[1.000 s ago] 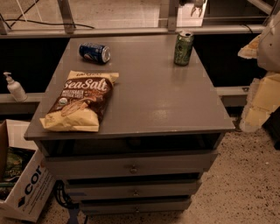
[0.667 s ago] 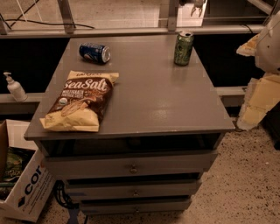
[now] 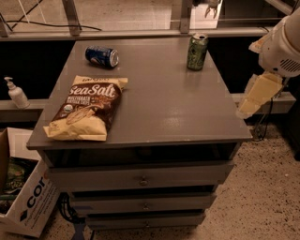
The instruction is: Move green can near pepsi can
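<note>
Standing tall: the green can [image 3: 197, 51], upright at the far right of the tabletop [image 3: 173, 108], silver top and pull tab showing, nothing touching it.
Pepsi can: the pepsi can [image 3: 101, 56] is down on its side at the far left of the tabletop, one silver end pointing right, well apart from the green can with bare grey surface between the two.
Gripper: the gripper [image 3: 207, 5] is at the right, to the right of the green can and clear of it. Its fingers show, but I cannot tell whether it is spread or closed up.
Arm: the robot arm [image 3: 281, 47] looms at the right edge, a white rounded housing with a vent grille. The gripper's cream fingers hang below it, just off the tabletop's right side.
Chip bag: a Sea Salt chip bag [image 3: 86, 108] lies flat on the near left, brown and cream. Its top end is near the pepsi can but not touching.
Drawers: grey drawers [image 3: 140, 177] stacked under the tabletop, small knobs in the middle.
Floor, left: a pump bottle [image 3: 16, 93] stands on a low ledge. Below it sits a white cardboard box [image 3: 28, 201] with dark lettering, open at the top.
</note>
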You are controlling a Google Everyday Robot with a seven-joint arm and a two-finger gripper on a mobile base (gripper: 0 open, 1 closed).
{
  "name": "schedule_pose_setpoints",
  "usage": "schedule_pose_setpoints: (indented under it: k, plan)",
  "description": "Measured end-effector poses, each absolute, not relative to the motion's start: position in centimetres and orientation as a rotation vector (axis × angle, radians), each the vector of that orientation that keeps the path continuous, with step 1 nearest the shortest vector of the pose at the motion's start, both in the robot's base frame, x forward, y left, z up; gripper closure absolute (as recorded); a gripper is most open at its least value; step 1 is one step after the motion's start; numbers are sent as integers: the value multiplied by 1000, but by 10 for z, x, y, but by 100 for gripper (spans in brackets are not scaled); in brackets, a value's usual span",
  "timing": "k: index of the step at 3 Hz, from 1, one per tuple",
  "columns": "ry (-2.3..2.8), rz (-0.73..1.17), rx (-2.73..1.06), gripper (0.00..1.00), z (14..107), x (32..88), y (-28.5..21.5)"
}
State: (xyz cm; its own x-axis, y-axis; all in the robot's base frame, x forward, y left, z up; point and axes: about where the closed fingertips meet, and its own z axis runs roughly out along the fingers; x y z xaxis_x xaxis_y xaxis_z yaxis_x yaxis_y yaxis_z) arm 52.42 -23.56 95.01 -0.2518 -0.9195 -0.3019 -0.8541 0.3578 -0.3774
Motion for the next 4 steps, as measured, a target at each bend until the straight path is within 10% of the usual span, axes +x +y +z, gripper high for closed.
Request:
schedule_pose_setpoints:
  k: [4]
  plan:
    - [2270,-13,-1140,0,892,681,-237]
